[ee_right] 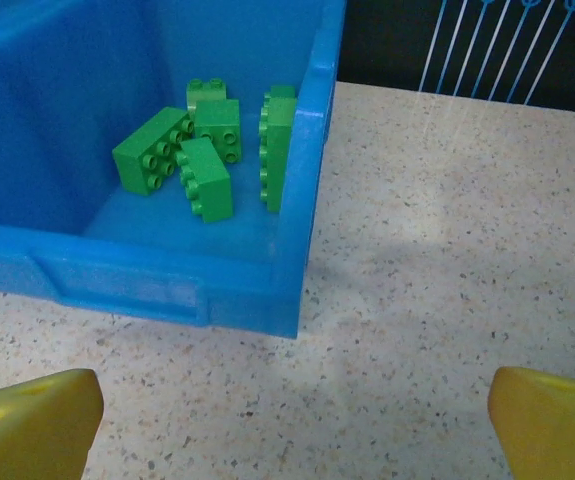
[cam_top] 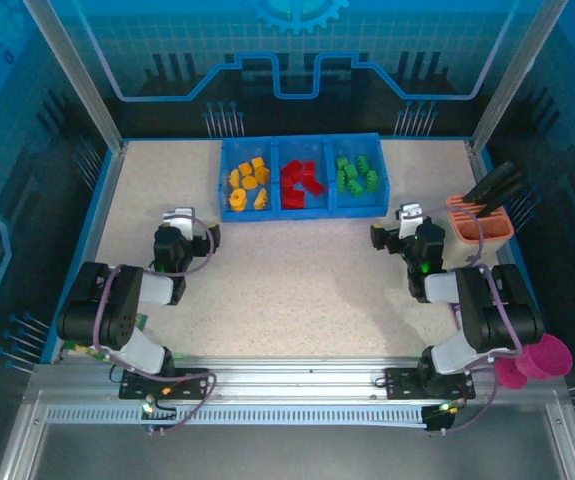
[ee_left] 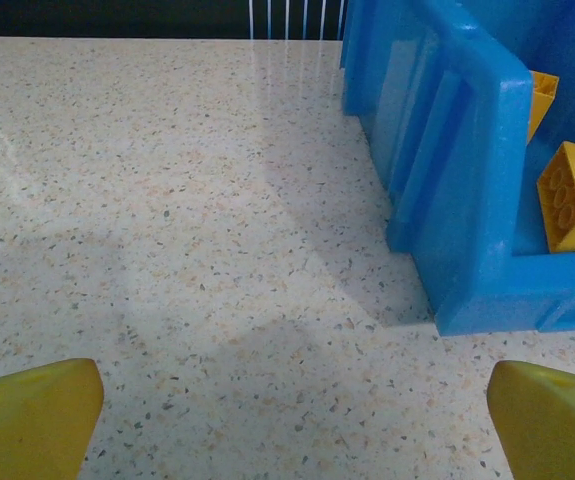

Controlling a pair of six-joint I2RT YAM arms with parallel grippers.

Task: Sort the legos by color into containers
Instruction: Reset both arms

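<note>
The low blue tray (cam_top: pixel 302 211) stands at the back of the table with three compartments. Yellow legos (cam_top: pixel 248 186) lie in the left one, red legos (cam_top: pixel 301 183) in the middle, green legos (cam_top: pixel 357 175) in the right. My left gripper (cam_top: pixel 189 222) sits low, in front and to the left of the tray, open over bare table (ee_left: pixel 292 430); the tray's corner (ee_left: pixel 467 200) and yellow legos (ee_left: pixel 572 195) lie ahead to its right. My right gripper (cam_top: pixel 397 222) is open (ee_right: pixel 292 430) in front of the tray's right corner (ee_right: pixel 137 275), facing the green legos (ee_right: pixel 202 150).
A salmon holder with black tools (cam_top: pixel 479 215) stands at the right edge, just behind the right arm. A pink cup (cam_top: pixel 542 357) is at the near right by the arm's base. Speckled tabletop (cam_top: pixel 297 270) stretches between the two arms.
</note>
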